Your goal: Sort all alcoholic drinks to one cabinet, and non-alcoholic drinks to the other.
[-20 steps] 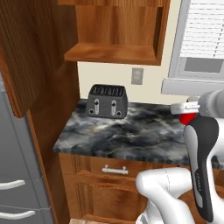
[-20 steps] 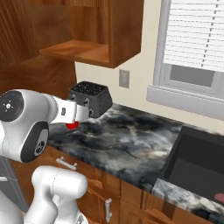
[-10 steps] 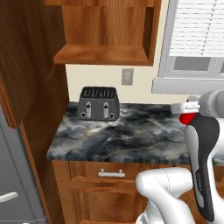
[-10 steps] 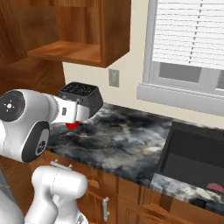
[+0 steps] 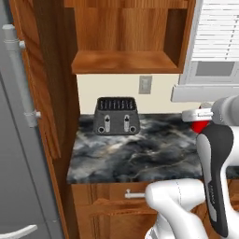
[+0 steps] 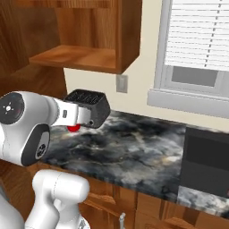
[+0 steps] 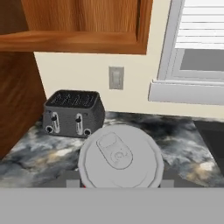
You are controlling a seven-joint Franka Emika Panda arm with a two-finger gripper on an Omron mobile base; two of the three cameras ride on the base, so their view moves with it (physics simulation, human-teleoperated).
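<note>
Toaster (image 5: 116,115) sits on marble counter (image 5: 140,158) below open cabinet (image 5: 126,63).

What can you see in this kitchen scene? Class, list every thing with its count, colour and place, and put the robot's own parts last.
red can: one, red body with grey top, held in the pincer above the counter.
toaster: one, dark grey, at the back of the counter near the wall.
counter: one, dark marbled stone, over wooden drawers.
wall cabinet: one, reddish-brown wood, open, shelf bare, above the toaster.
cabinet door: one, reddish-brown with grey bar handle, swung open at left.
wall outlet: one, grey, on the cream wall.
window: one, white blinds, right of the cabinet.
sink: one, dark, at the counter's right.
pincer: one, closed on the red can.
</note>
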